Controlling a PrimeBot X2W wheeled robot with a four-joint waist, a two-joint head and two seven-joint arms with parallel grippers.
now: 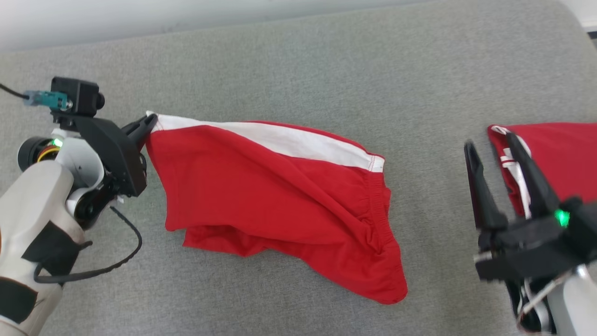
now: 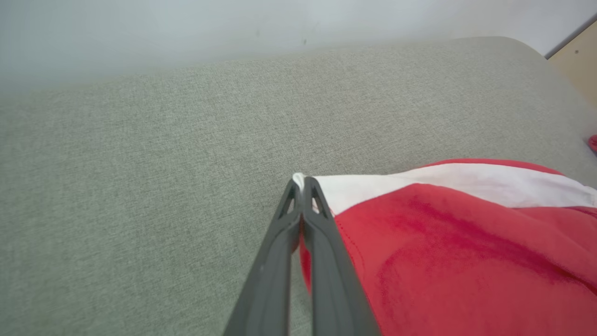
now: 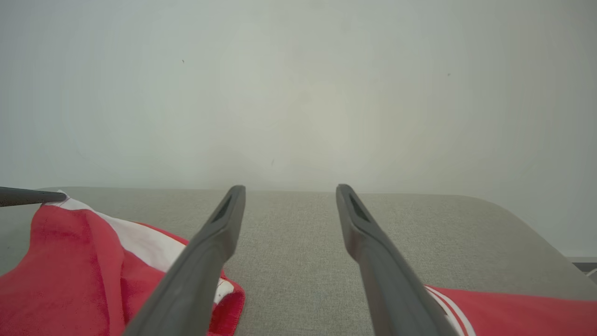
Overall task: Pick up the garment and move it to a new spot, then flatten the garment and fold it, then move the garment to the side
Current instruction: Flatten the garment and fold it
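A grey fabric-covered desk runs up to a pale wall on the far side. At its right edge lies a red cloth with thin white stripes.

No readable text, labels or signs.

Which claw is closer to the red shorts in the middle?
Left. The left claw pinches the white corner of the shorts. The right claw hangs open off to their right, apart from them, by another red garment.
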